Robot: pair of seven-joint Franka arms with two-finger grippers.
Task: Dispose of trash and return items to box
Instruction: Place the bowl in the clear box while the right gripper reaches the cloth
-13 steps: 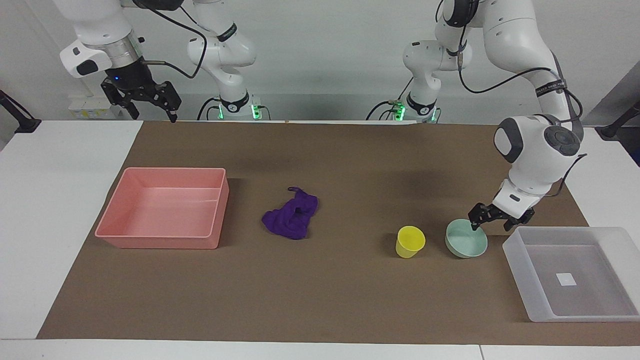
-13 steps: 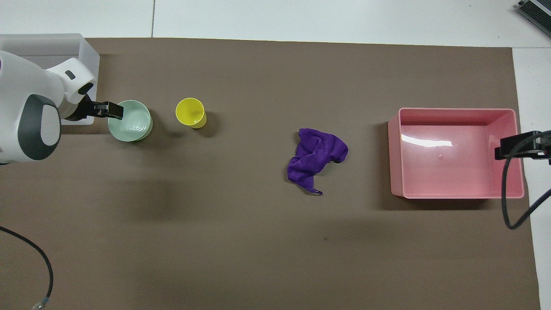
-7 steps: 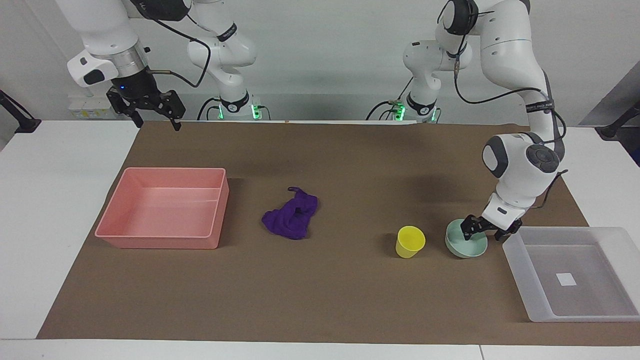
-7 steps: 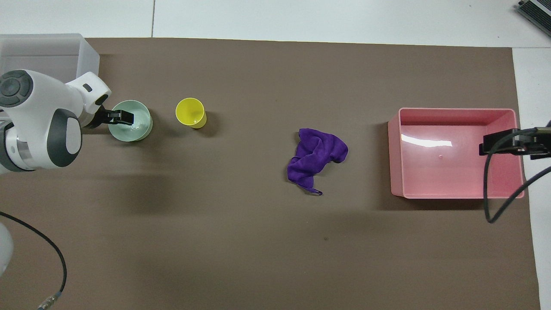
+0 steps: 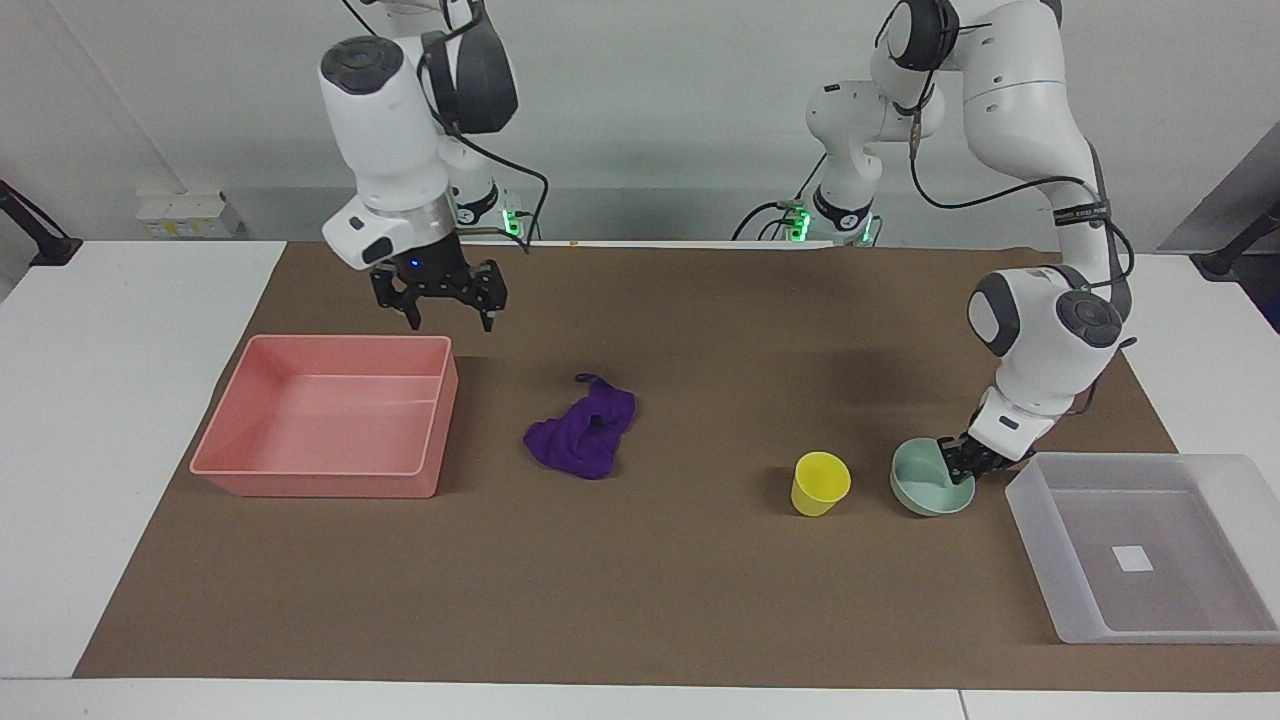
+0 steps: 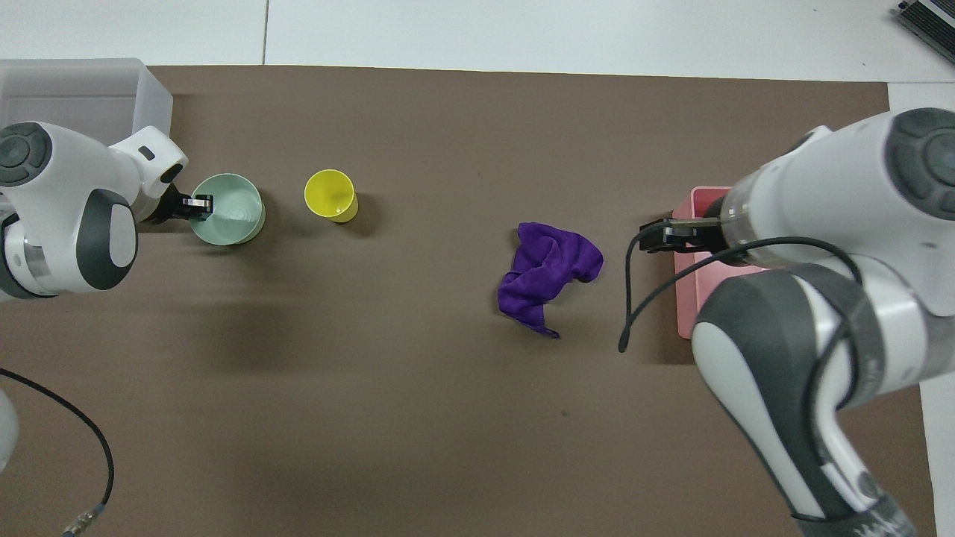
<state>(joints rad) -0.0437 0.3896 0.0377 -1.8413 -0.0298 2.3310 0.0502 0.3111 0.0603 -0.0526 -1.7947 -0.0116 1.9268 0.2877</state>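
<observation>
Purple rag: crumpled on the brown mat of the counter, loop toward the robots; we note it between pink bin and yellow cup.

Yellow cup: upright, just beside mint bowl, apart from it.

Mint bowl: on the mat; translucent box at its 3 o'clock in the facing view. Our left gripper is at the bowl's rim on the box's side, jaws closing on that rim.

Translucent box: white label on its floor.

Right gripper: raised over the mat by the pink bin's side facing the rag, jaws spread.
</observation>
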